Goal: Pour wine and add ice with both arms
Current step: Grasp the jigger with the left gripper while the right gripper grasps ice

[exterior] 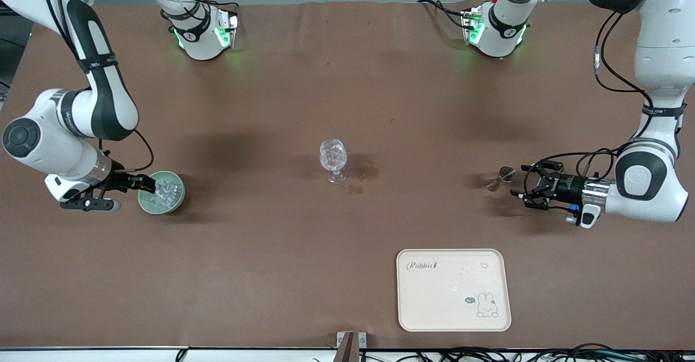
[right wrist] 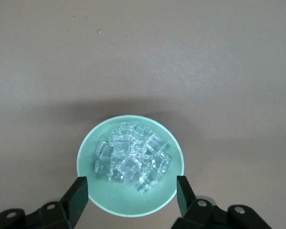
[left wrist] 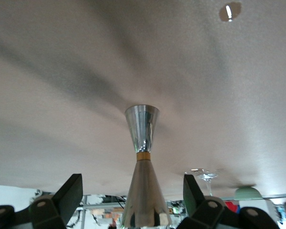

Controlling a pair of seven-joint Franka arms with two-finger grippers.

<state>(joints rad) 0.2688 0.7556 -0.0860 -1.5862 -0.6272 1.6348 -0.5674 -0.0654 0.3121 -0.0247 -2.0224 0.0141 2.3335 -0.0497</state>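
- The brown tabletop (exterior: pixel 282 253) carries 4 things: a pale green bowl, a clear stemmed wine glass, a small silvery jigger and a cream tray.
- The left pincer (exterior: pixel 519 192) sits low at the left arm's end of the tabletop, lying sideways and pointing at the small silvery hourglass-shaped metal jigger (exterior: pixel 500 178). Its fingers are spread apart and grip nothing; the jigger stands upright just beside the fingertips, apart from them.
- In the left wrist view the jigger (left wrist: pixel 143 167) lines up with the gap between the 2 black fingers (left wrist: pixel 66 198), which stand wide of it on either side.
- The right pincer (exterior: pixel 147 184) is at the right arm's end of the tabletop, its tips at the rim of the round pale green bowl (exterior: pixel 175 203). Its fingers are also spread and grip nothing.
- The bowl holds a heap of small clear ice chunks (right wrist: pixel 131 160); in the right wrist view the 2 fingers (right wrist: pixel 76 198) flank the bowl's rim (right wrist: pixel 86 143).
- The clear stemmed wine glass (exterior: pixel 333 158) stands upright about midway between bowl and jigger, well apart from both, with dark wet spots (exterior: pixel 365 175) on the tabletop just beside its foot.
- The cream rectangular tray with a rabbit drawing (exterior: pixel 454 290) lies nearer to the front camera than the jigger.
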